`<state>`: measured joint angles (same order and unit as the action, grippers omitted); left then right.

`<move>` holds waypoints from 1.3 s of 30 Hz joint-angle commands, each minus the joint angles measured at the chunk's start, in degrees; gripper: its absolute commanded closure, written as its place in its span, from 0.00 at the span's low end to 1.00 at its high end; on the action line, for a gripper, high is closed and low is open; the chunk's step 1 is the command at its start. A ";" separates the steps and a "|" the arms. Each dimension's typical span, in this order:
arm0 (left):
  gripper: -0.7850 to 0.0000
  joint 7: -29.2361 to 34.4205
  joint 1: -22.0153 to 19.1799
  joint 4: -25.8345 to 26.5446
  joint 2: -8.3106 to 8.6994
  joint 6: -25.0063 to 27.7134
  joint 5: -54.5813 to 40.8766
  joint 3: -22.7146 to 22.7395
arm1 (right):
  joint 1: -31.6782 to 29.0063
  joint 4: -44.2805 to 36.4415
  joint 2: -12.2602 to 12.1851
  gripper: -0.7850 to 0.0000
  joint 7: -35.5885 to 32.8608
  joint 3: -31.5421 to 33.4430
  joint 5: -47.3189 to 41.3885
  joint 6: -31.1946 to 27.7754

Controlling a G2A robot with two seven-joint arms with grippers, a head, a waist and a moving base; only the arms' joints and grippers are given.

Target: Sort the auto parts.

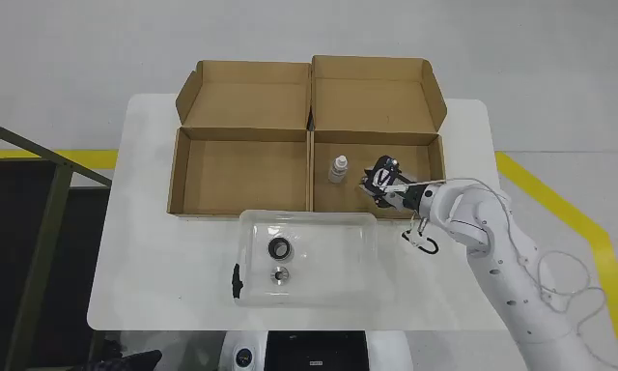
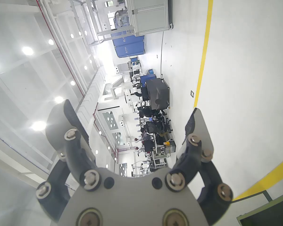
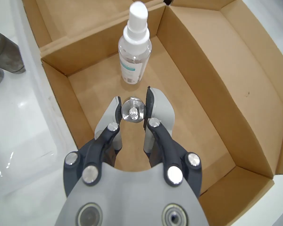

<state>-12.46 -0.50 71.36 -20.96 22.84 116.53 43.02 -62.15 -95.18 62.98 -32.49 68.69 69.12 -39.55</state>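
**A:** What sort of place is this?

**B:** A large factory hall or robotics workshop. Yellow lines (image 2: 204,48) are painted on a pale grey floor (image 2: 250,71).

**A:** What else shows it?

**B:** Rows of ceiling lights (image 2: 27,50), a red pipe (image 2: 61,50) overhead, a metal-framed enclosure (image 2: 132,8), blue cabinets (image 2: 129,45) and crowded machine benches (image 2: 155,128). A white worktop (image 1: 164,265) carries cardboard boxes (image 1: 246,173).

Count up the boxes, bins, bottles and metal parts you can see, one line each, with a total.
Cardboard boxes: 2 (left, right)
Clear bin: 1
Spray bottle: 1
Metal parts: 3 (two in the bin, one held in the right end effector)
Total: 7
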 commanded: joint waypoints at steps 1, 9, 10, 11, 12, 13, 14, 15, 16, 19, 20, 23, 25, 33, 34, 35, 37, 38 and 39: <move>0.00 0.00 0.00 0.00 0.00 0.00 0.00 0.00 | 1.48 1.40 0.18 1.00 -0.97 -1.12 0.72 0.55; 0.00 0.00 0.00 0.00 0.00 0.00 0.00 0.00 | 5.14 6.38 0.80 1.00 -3.54 -4.27 2.31 2.70; 0.00 0.00 0.00 0.00 0.00 0.00 0.00 0.00 | 5.47 6.88 0.85 1.00 -3.74 -4.43 2.30 2.93; 0.00 0.00 0.00 0.00 0.00 0.00 0.00 0.00 | 5.77 7.31 0.90 1.00 -4.09 -4.65 2.53 3.21; 0.00 0.00 0.00 0.00 0.00 0.00 0.00 0.00 | 5.98 7.57 0.95 1.00 -4.16 -4.91 2.55 3.31; 0.00 0.00 0.00 0.00 0.00 0.00 0.00 0.00 | 6.15 7.86 1.00 1.00 -4.12 -5.12 2.42 3.34; 0.00 0.00 0.00 0.00 0.00 0.00 0.00 0.00 | 6.34 8.12 1.04 1.00 -4.20 -5.33 2.50 3.42; 0.00 0.00 0.00 0.00 0.00 0.00 0.00 0.00 | 6.49 8.35 1.08 0.95 -4.19 -5.51 2.45 3.51; 0.00 0.00 0.00 0.00 0.00 0.00 0.00 0.00 | 6.64 8.53 1.12 0.81 -4.23 -5.67 2.49 3.58; 0.00 0.00 0.00 0.00 0.00 0.00 0.00 0.00 | 7.01 8.89 1.19 0.17 -4.22 -6.04 2.59 3.76; 0.00 0.00 0.00 0.00 0.00 0.00 0.00 0.00 | 7.09 8.93 1.22 0.00 -4.14 -6.14 2.48 3.82; 0.00 0.00 0.00 0.00 0.00 0.00 0.00 0.00 | 7.21 8.53 1.25 0.00 -3.86 -6.20 2.50 4.21; 0.00 0.00 0.00 0.00 0.00 0.00 0.00 0.00 | 6.91 7.75 1.19 0.00 -3.36 -5.91 2.43 4.60; 0.00 0.00 0.00 0.00 0.00 0.00 0.00 0.00 | 2.04 -0.95 -0.02 0.00 -0.73 0.05 1.22 5.85; 0.00 0.00 0.00 0.00 0.00 0.00 0.00 0.00 | 1.12 -2.43 -0.21 0.00 -0.58 0.82 1.24 5.75; 0.00 0.00 0.00 0.00 0.00 0.00 0.00 0.00 | 0.25 -4.13 -0.39 0.00 -0.35 1.62 1.37 5.76; 0.00 0.00 0.00 0.00 0.00 0.00 0.00 0.00 | -1.54 -6.82 -0.68 0.00 0.15 2.89 1.20 5.56; 0.00 0.00 0.00 0.00 0.00 0.00 0.00 0.00 | -2.32 -8.20 -0.82 0.00 0.26 3.45 1.41 5.61; 0.00 0.00 0.00 0.00 0.00 0.00 0.00 0.00 | -3.14 -9.59 -0.92 0.00 0.61 3.85 1.31 5.55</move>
<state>-12.46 -0.50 71.36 -20.96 22.84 116.53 43.02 -64.52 -103.41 62.16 -32.14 72.13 70.44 -33.98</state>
